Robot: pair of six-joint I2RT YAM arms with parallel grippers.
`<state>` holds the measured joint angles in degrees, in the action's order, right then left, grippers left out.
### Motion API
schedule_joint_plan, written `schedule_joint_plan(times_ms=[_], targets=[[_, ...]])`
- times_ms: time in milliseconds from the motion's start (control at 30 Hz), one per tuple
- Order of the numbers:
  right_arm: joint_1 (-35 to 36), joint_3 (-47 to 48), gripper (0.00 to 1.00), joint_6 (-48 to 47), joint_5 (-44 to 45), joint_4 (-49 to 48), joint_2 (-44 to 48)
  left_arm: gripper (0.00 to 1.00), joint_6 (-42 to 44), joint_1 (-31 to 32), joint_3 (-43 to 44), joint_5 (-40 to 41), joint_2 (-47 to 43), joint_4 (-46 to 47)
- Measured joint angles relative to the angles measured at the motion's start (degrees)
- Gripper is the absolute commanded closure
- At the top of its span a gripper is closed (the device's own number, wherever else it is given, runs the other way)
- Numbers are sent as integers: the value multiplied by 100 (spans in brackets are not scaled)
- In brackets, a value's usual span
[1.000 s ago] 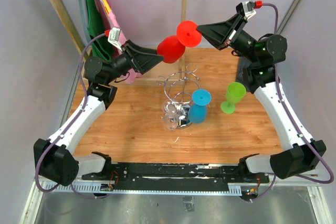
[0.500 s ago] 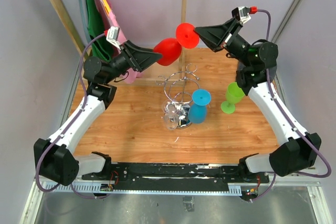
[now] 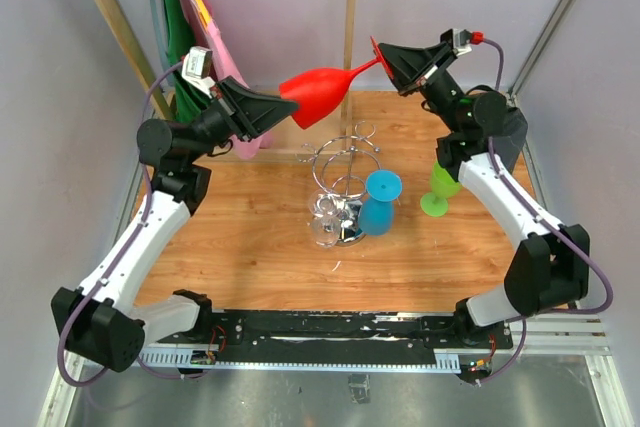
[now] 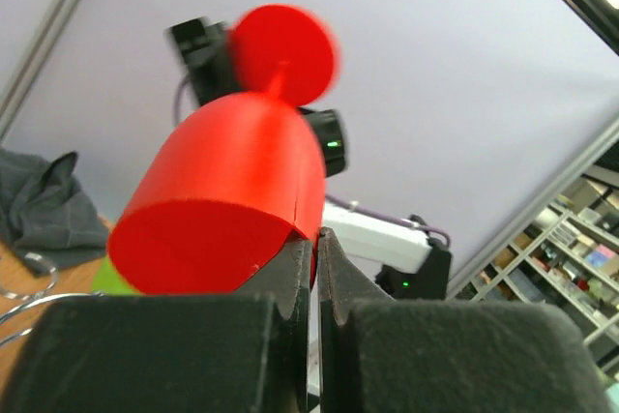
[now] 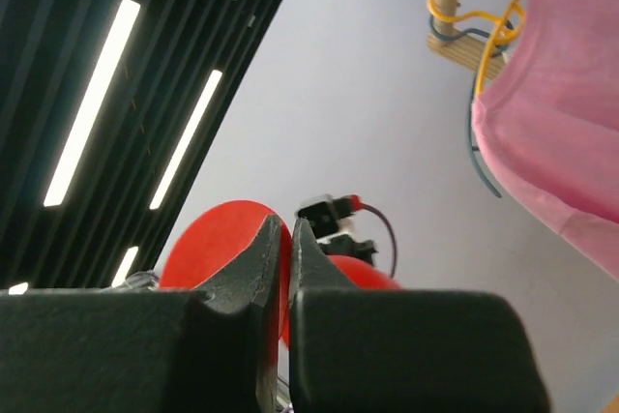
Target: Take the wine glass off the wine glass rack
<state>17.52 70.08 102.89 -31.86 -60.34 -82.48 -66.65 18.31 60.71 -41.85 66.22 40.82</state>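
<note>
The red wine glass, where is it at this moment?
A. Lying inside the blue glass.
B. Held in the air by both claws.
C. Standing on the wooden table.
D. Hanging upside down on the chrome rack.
B: the red wine glass lies sideways in the air, clear of the wine glass rack, with the left claw pinching its bowl rim and the right claw gripping its foot.

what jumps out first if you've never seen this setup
A bright red plastic wine glass lies sideways in mid-air above the far edge of the wooden table, pinched at both ends: the left claw on its bowl rim, the right claw on its foot. Below it, mid-table, stands a chrome wire glass rack with a blue plastic wine glass at its right side and a green plastic wine glass farther right.
</note>
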Motion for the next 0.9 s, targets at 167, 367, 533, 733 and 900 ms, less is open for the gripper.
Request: schedule_joint_plan(times_ms=[167, 367, 533, 733, 900], targets=[[31, -151, 99, 50, -275, 87, -284, 100, -31, 66, 236, -44, -164, 153], [24, -162, 99, 26, -404, 116, -286, 100, 46, 57, 249, -109, -179, 151], [24, -162, 87, -118, -531, 295, -219, 100, 315, 57, 271, -229, -234, 61], [15, -157, 55, -560, -822, 979, 136, 100, 752, 57, 376, -415, -385, -205], [-162, -175, 43, -1121, -1102, 1843, 601, 100, 1119, 57, 518, -629, -446, -457]])
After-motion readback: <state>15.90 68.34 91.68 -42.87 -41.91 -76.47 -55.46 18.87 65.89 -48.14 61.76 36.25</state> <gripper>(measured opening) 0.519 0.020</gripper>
